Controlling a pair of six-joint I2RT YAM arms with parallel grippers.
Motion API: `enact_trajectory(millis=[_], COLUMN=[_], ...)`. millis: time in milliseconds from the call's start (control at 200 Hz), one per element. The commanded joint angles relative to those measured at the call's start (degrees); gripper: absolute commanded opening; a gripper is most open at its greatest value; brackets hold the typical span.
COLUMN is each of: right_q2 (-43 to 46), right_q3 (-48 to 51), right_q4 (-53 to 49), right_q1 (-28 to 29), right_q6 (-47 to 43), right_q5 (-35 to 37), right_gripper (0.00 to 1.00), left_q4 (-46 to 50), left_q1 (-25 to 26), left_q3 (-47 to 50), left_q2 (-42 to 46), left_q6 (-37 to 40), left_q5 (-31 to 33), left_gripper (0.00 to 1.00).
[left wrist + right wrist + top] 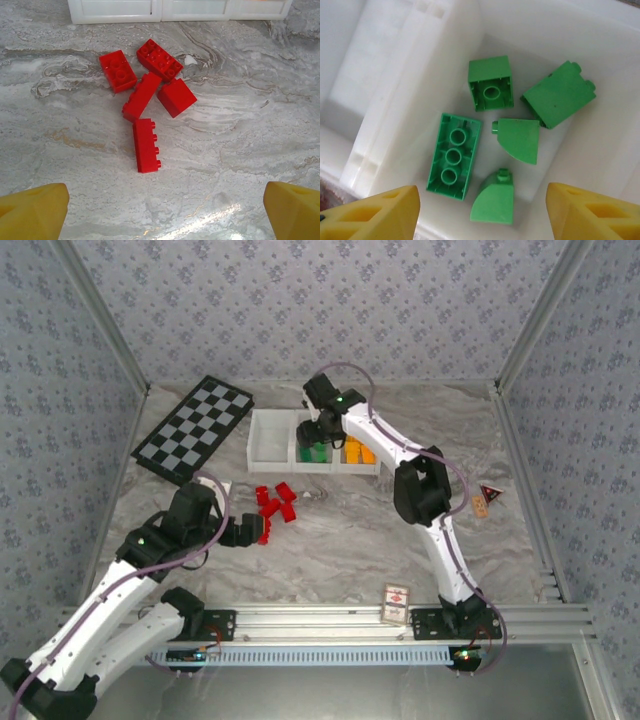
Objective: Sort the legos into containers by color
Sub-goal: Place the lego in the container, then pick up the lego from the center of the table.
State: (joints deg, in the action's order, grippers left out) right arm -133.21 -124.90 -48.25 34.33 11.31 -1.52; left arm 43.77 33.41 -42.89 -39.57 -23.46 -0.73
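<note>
Three joined white bins [272, 440] are standing far back. The right wrist camera is showing five green bricks [454, 155] in the middle one, under the right gripper [480, 210], gaping and empty. The left wrist camera is showing five red bricks [146, 145] lying loose before the left gripper [160, 210], spread wide. A checkerboard [195, 427] is lying beside the bins on the marbled tabletop [340, 550].

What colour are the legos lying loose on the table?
Red, all five legos; the left wrist view shows them best.
</note>
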Motion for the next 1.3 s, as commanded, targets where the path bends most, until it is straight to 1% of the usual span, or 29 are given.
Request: enact_trajectory(millis=[0,160,260,350,465,470,485,495,535,625,690,740,805,855,935,984,1094,1294], right_q2=[8.11,20.02,29.04,37.39,47.86,48.30,49.61,50.57,54.24,62.84,69.19,73.88,79.32,82.78,86.30,87.29,86.66,86.02], right_q3=[5.01,19.93,31.76,41.82,52.39,52.83,54.07,54.88,58.99,65.84,70.13,72.89,76.62,79.32,83.50,84.66,84.47,82.43], right_q4=[2.92,11.51,18.98,24.19,27.38,27.44,27.60,27.66,28.29,29.10,29.48,29.29,29.10,30.47,35.34,36.99,36.27,33.02], right_q1=[0.93,2.05,2.41,2.22,1.77,1.74,1.64,1.54,1.12,-0.91,-3.26,-5.76,-9.55,-12.61,-15.05,-15.23,-15.46,-15.48], right_q6=[0.66,1.98,2.99,2.95,1.27,1.13,0.81,0.51,-0.72,-2.70,-3.86,-4.87,-5.94,-2.69,-1.93,-2.29,-2.15,-2.09], right_q5=[-0.10,0.58,1.47,2.46,4.89,5.00,5.17,5.24,5.68,6.16,4.76,1.74,-2.85,-5.49,-10.74,-9.81,-9.47,-7.88], right_gripper=[0.70,0.71,0.78,0.80,0.89,0.90,0.98,1.00,1.00,1.00,1.00,1.00,1.00,1.00,1.00,1.00,1.00,1.00], left_q4=[0.67,1.53,0.79,0.69,0.44,0.40,0.33,0.28,0.35,-0.03,-0.45,-0.85,-1.73,-2.39,-2.56,-2.34,-1.19,-2.56], left_q1=[0.21,0.21,0.29,0.59,1.07,1.10,1.24,1.23,1.55,3.38,4.60,5.44,6.04,6.20,6.27,6.31,6.30,6.23], left_q3=[-0.17,-0.29,1.58,2.67,2.82,2.77,2.73,2.69,2.20,0.64,-0.90,-2.04,-3.42,-4.29,-5.99,-7.22,-9.23,-9.30], left_q2=[-0.52,-2.92,-5.26,-8.52,-13.49,-13.72,-14.53,-14.95,-17.12,-22.30,-26.31,-29.30,-32.94,-35.48,-39.28,-41.45,-45.61,-49.12], left_q6=[-0.91,-4.69,-9.11,-11.47,-11.87,-11.78,-11.66,-11.55,-11.05,-9.83,-8.96,-8.48,-7.64,-7.14,-6.44,-6.03,-5.39,-5.45], left_q5=[0.55,1.52,0.77,0.83,1.99,2.07,2.20,2.22,2.62,4.04,5.01,5.57,5.64,5.57,6.24,6.59,7.65,8.19], left_gripper=[1.00,1.00,1.00,1.00,1.00,1.00,1.00,1.00,1.00,1.00,1.00,1.00,0.97,0.95,0.90,0.87,0.80,0.73])
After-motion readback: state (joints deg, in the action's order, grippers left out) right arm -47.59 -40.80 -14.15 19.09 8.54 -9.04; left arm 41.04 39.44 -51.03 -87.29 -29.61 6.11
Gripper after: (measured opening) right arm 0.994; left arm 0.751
